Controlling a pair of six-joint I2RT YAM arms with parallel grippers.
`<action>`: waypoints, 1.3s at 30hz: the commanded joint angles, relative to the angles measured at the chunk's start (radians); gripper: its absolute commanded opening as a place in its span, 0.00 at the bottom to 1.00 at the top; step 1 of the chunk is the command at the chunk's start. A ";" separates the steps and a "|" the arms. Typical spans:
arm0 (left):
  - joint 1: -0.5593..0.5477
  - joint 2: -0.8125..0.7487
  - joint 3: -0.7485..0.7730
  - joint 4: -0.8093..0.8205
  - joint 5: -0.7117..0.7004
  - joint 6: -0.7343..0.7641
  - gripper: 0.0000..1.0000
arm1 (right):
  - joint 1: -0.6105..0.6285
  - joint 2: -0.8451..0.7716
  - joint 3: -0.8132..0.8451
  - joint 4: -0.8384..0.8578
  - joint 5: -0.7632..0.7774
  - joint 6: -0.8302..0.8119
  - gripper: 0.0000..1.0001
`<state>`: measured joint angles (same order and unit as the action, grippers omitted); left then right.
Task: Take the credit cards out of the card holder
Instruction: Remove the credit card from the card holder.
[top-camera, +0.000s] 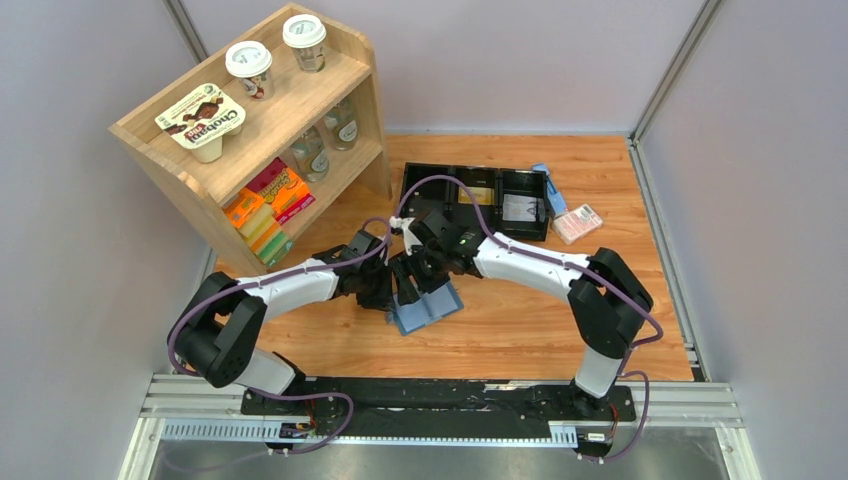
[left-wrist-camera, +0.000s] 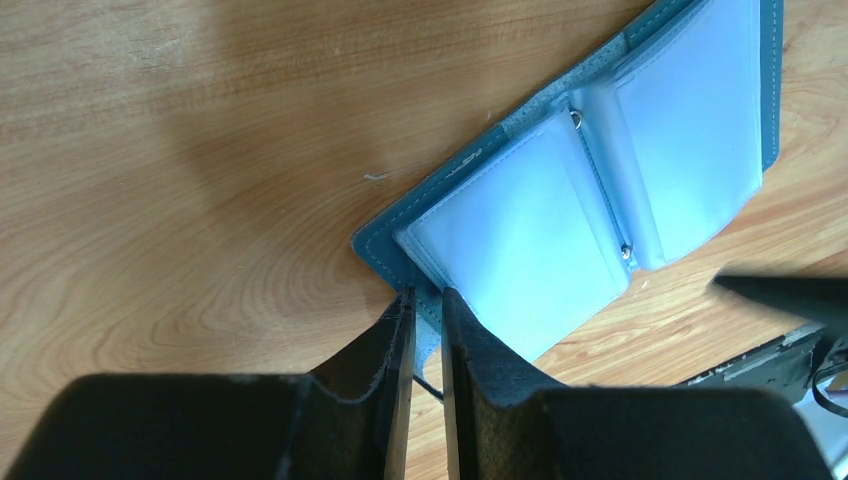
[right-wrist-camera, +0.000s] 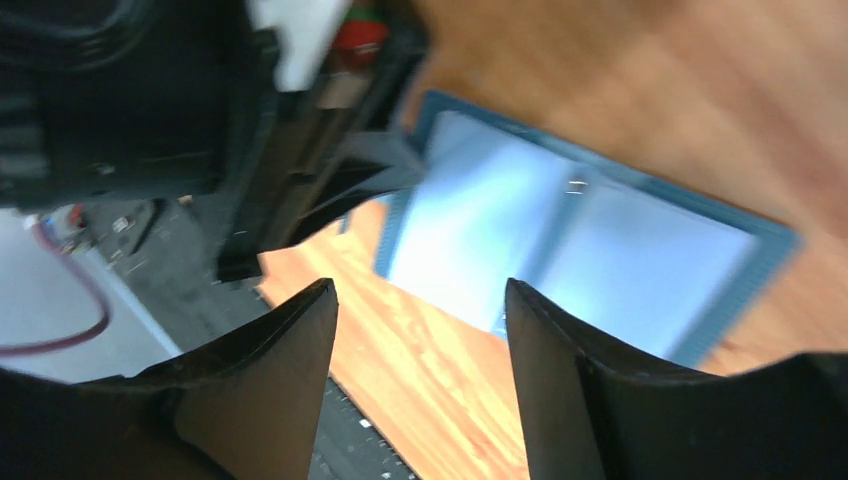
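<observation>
The teal-blue card holder (top-camera: 432, 310) lies open on the wooden table, its pale translucent pockets (left-wrist-camera: 540, 230) facing up. My left gripper (left-wrist-camera: 427, 293) is shut on the holder's near corner, and the teal edge shows between its fingers. It comes in from the holder's left (top-camera: 393, 292). My right gripper (right-wrist-camera: 420, 285) hangs open just above the holder (right-wrist-camera: 600, 240) with nothing between its fingers, and it sits over the holder's far side (top-camera: 428, 268). No credit cards show; the pockets look plain and the right wrist view is blurred.
A long black three-compartment tray (top-camera: 412, 190) stands behind the arms, with a gold card and a whitish card inside. A pink-white packet (top-camera: 578, 223) lies to its right. A wooden shelf (top-camera: 250, 130) with cups and boxes stands at the back left.
</observation>
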<state>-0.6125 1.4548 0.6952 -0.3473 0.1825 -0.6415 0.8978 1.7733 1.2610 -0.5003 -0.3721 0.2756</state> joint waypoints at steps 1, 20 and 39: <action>-0.001 -0.002 0.006 0.007 0.008 0.003 0.23 | -0.023 -0.069 -0.003 -0.064 0.335 0.023 0.68; -0.001 0.001 0.010 0.005 0.008 0.005 0.23 | -0.023 0.083 0.002 -0.037 0.352 0.047 0.82; -0.001 0.001 0.010 0.004 0.006 0.006 0.23 | -0.023 0.072 -0.018 -0.046 0.372 0.057 0.76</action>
<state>-0.6125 1.4548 0.6952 -0.3477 0.1822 -0.6415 0.8696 1.8679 1.2537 -0.5602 -0.0185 0.3187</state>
